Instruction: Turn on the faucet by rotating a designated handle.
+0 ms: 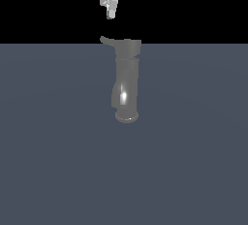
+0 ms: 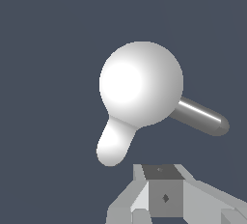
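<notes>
I am hanging my gripper at the top centre of the exterior view, clear above the faucet, which is standing upright in the middle of that frame on the flat grey floor. The handle is jutting from the top cap toward the exterior view's left, almost directly beneath my fingertips, with a gap between us. Whether my fingers are spread or closed, I cannot tell: only one narrow white tip is showing there, and the wrist view is catching just the grey finger block at the lower edge of its frame.

What is worrying me: if I am descending slightly off line, I am risking landing on the cap instead of beside the lever, or brushing the thin lever's tip so it is slipping past me without turning. Pushing on the wrong side would be turning it the wrong way.

The exterior view is giving me height and the vertical gap; the wrist view is looking straight down on the cap's bright round top, showing two arms leaving it, a pale stubby one and a darker metallic rod, which the side-on view is not separating
</notes>
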Controlling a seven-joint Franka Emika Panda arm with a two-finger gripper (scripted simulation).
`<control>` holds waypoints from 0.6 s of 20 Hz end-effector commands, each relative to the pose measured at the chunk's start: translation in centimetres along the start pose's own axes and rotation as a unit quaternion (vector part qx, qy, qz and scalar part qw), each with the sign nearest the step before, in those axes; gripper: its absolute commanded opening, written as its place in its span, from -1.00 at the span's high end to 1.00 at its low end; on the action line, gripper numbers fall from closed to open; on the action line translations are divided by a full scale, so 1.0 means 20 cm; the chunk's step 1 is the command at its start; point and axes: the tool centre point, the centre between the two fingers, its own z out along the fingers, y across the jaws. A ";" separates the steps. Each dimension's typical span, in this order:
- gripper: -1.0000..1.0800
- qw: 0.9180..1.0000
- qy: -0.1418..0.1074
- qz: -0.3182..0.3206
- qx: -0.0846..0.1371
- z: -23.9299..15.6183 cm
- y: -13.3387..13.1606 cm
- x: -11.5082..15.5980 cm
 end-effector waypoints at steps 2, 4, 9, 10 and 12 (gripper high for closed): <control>1.00 0.999 0.011 0.049 0.002 0.07 -0.09 0.03; 1.00 0.997 0.019 0.076 0.003 0.10 -0.14 0.04; 1.00 0.990 0.038 0.135 0.009 0.19 -0.26 0.07; 1.00 0.989 0.041 0.144 0.010 0.20 -0.27 0.08; 1.00 0.986 0.047 0.161 0.013 0.23 -0.31 0.08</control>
